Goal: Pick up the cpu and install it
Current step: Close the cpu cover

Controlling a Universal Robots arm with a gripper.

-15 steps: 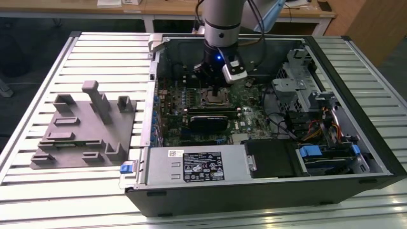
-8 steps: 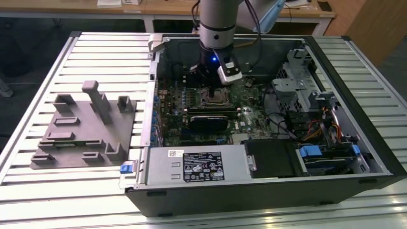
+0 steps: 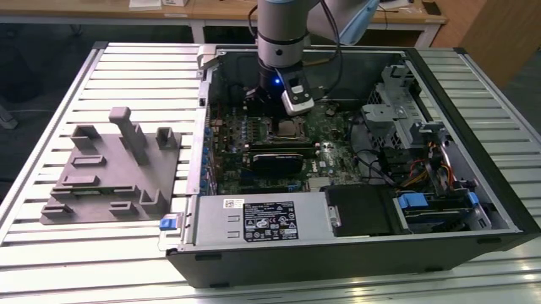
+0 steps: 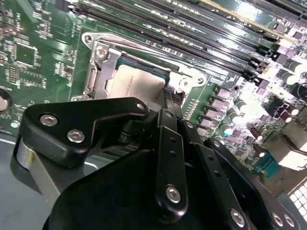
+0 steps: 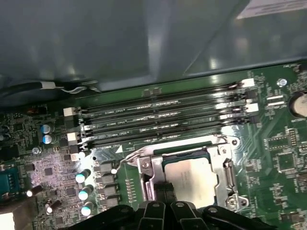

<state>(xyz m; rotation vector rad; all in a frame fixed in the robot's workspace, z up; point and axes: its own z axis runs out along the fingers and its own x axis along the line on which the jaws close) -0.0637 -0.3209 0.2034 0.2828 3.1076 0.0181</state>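
The cpu [image 5: 189,178] is a small square chip with a silver-grey top. It lies flat inside the open metal-framed socket [image 5: 228,178] on the green motherboard, and the second wrist view shows the cpu [image 4: 134,85] in the socket frame [image 4: 96,72] as well. My gripper [image 5: 162,191] hangs just above the board at one edge of the chip, fingers close together with nothing between them. In the second wrist view the gripper [image 4: 169,98] tips sit beside the chip's edge. In the exterior view the arm's wrist [image 3: 283,76] reaches down into the open computer case over the socket [image 3: 288,130].
Several memory slots [image 5: 163,122] run alongside the socket. A black module [image 3: 275,161] sits just in front of it. The power supply [image 3: 262,218], cables and drive bays [image 3: 422,202] crowd the case's front and right. A grey plastic fixture [image 3: 110,171] stands on the slatted table at the exterior view's left.
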